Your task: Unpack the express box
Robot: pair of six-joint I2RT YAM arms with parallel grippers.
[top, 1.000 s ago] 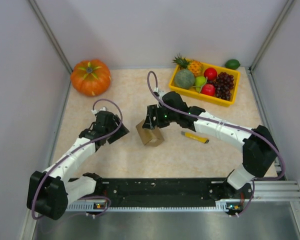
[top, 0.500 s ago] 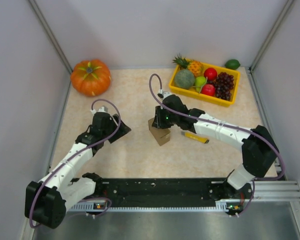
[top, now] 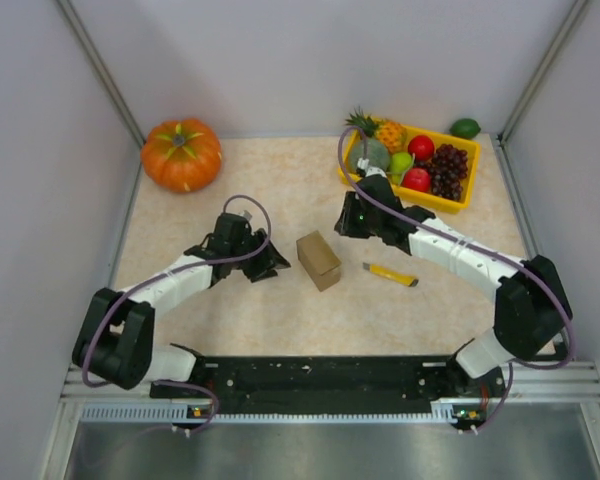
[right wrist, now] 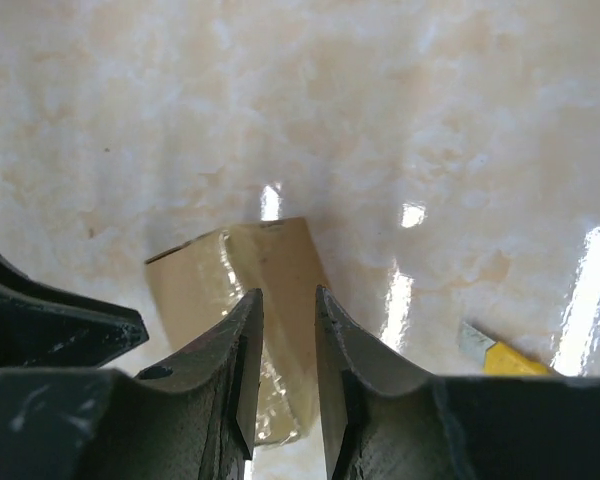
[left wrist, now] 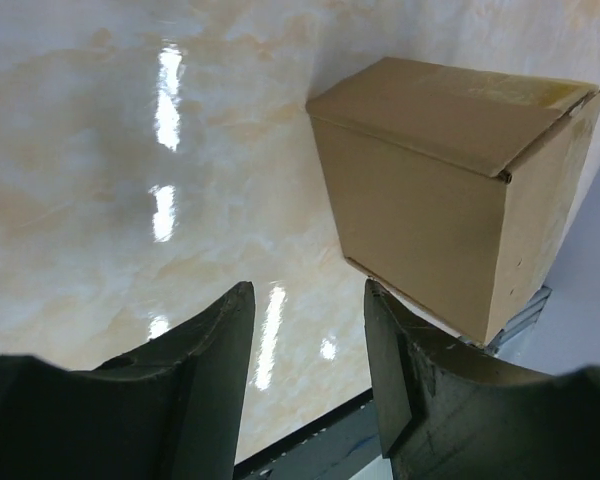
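Both pairs of jaws are empty. On my left gripper (left wrist: 305, 295) they stand moderately apart, with only bare table (left wrist: 130, 150) showing between them. On my right gripper (right wrist: 288, 295) they are drawn to a narrow slit and grip nothing. The express box (top: 319, 260) sits at the centre of the overhead frame with its flaps closed, on the table between my two grippers and touched by neither. My left wrist view has it at upper right, just ahead of the fingers. My right wrist view catches it at lower centre, beyond the fingers. A yellow object (top: 390, 274), probably a utility knife, lies right of the box.
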